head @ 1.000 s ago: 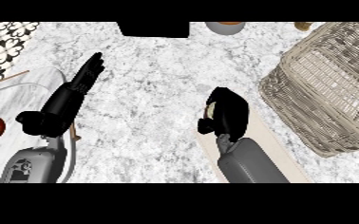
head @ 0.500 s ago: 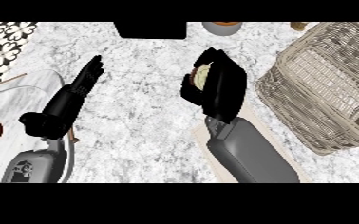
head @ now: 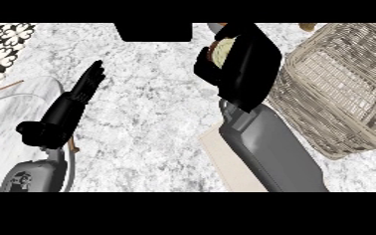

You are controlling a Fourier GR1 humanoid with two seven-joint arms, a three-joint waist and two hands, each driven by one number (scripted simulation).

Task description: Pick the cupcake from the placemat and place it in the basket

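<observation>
My right hand (head: 246, 67) is raised above the marble counter, just left of the wicker basket (head: 334, 87). Its fingers and thumb curl round the cupcake (head: 222, 50), whose pale top peeks out at the hand's upper left. The rest of the cupcake is hidden inside the hand. The beige placemat (head: 224, 154) lies under my right forearm, with only its left corner showing. My left hand (head: 73, 102) rests open at the left, fingers straight and pointing up.
A dark rectangular object (head: 154, 31) sits at the counter's far edge. A patterned black-and-white item (head: 13, 42) is at the upper left. A pale plate (head: 26, 87) lies at the left edge beside my left arm.
My right hand has risen and moved up and to the right with the cupcake, closing toward the basket. The left hand has stayed still.
</observation>
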